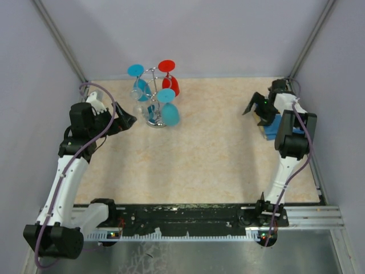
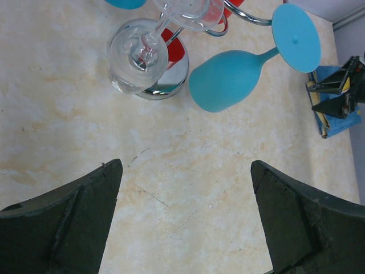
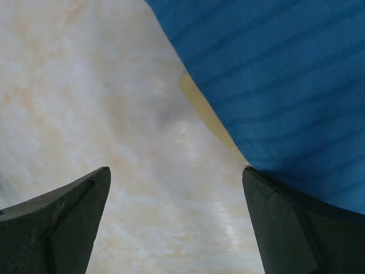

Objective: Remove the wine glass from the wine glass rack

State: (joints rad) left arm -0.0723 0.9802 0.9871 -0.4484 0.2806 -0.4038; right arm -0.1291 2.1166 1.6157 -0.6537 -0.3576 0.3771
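Note:
The wine glass rack (image 1: 154, 98), a silver wire stand on a round chrome base (image 2: 173, 81), stands at the back left of the table. Several wine glasses hang from it upside down: a cyan one (image 1: 169, 112) at the front, a red one (image 1: 171, 83), another cyan one (image 1: 137, 80) and a clear one (image 2: 137, 57). In the left wrist view the front cyan glass (image 2: 227, 80) tilts with its foot up and to the right. My left gripper (image 1: 129, 121) is open just left of the rack, nothing between its jaws (image 2: 186, 165). My right gripper (image 1: 254, 106) is open at the far right (image 3: 175, 171).
A blue striped pad (image 1: 272, 129) lies under the right arm near the table's right edge, filling the upper right of the right wrist view (image 3: 274, 85). Grey walls close in the table on the left, back and right.

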